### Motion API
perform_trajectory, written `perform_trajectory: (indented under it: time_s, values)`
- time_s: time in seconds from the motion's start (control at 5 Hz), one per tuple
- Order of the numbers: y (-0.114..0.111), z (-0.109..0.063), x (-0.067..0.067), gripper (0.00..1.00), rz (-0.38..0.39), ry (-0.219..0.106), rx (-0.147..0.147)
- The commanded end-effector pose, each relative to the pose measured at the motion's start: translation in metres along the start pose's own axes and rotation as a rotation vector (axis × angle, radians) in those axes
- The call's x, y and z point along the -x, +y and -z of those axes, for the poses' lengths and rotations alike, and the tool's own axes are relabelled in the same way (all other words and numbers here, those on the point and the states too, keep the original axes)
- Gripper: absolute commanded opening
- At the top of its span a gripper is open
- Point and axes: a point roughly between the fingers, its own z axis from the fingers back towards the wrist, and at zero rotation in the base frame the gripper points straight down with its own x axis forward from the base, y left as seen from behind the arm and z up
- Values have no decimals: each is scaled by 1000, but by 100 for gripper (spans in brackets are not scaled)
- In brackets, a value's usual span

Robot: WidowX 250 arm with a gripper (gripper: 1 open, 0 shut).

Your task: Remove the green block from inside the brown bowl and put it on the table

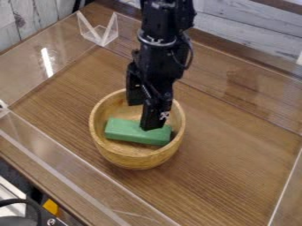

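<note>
The brown bowl [118,152] sits on the table [236,150], near its middle. Inside it lies the green block [130,134], flat and slanted, its right end partly hidden behind a finger. My black gripper [145,106] hangs pointing straight down over the bowl, its jaws open. Both fingertips [154,121] dip below the bowl's rim, close above the block's right part. Nothing is held between the fingers. I cannot tell whether a fingertip touches the block.
Clear acrylic walls [71,190] edge the table on the near and left sides. A clear folded acrylic piece [98,28] stands at the back left. Bare tabletop lies to the right and left of the bowl.
</note>
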Motion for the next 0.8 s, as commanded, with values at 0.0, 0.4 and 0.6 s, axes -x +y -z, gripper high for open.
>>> perform_trajectory:
  time_s: [0.0,0.4,0.6]
  values:
    - [4,-5,1,100,-5,-53,-39]
    - [7,1,2,100,-2,-78,-52]
    - [8,3,2,100,-2,-90,-64]
